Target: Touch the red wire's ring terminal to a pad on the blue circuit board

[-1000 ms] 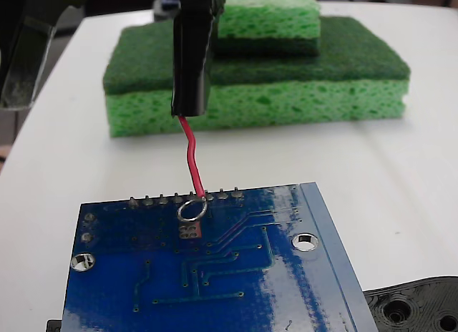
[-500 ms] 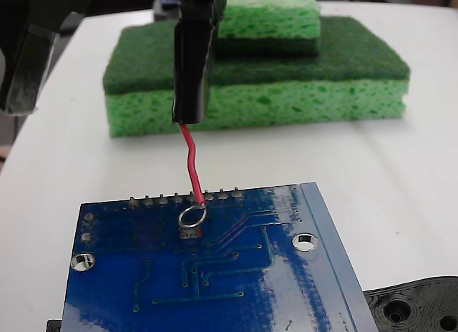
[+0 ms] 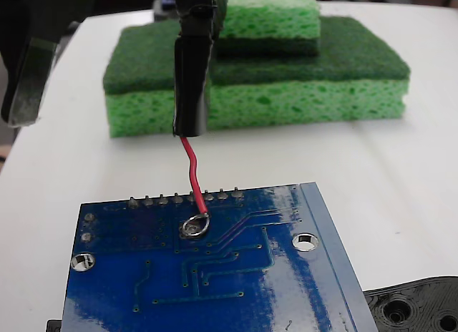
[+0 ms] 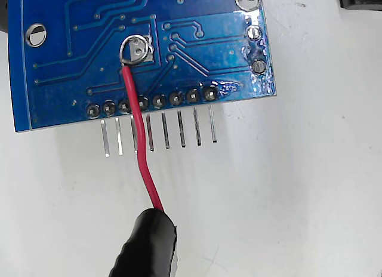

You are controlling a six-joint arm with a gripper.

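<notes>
The blue circuit board [image 3: 286, 289] lies flat at the bottom of the fixed view, and in the wrist view the same board [image 4: 59, 80] fills the top left. My gripper [image 3: 190, 124] hangs over the board's far edge, open, with the red wire [image 3: 193, 171] coming out of the tip of one finger. The wire runs down to the ring terminal [image 3: 195, 225], which lies on the board over the silvery pad [image 3: 189, 230]. From the wrist, the ring terminal [image 4: 136, 48] circles the pad [image 4: 141, 48], and the red wire [image 4: 138, 145] leads back to the gripper [image 4: 149, 232].
Two stacked green sponges [image 3: 286, 81] stand behind the board. A black plastic part with holes [image 3: 415, 307] sits at the bottom right. A dark, partly clear object [image 3: 28, 67] is at the left edge. Header pins [image 4: 158, 131] stick out from the board's edge over the white table.
The gripper has come down a little, and the ring has slid from beside the row of solder joints onto the silvery pad.
</notes>
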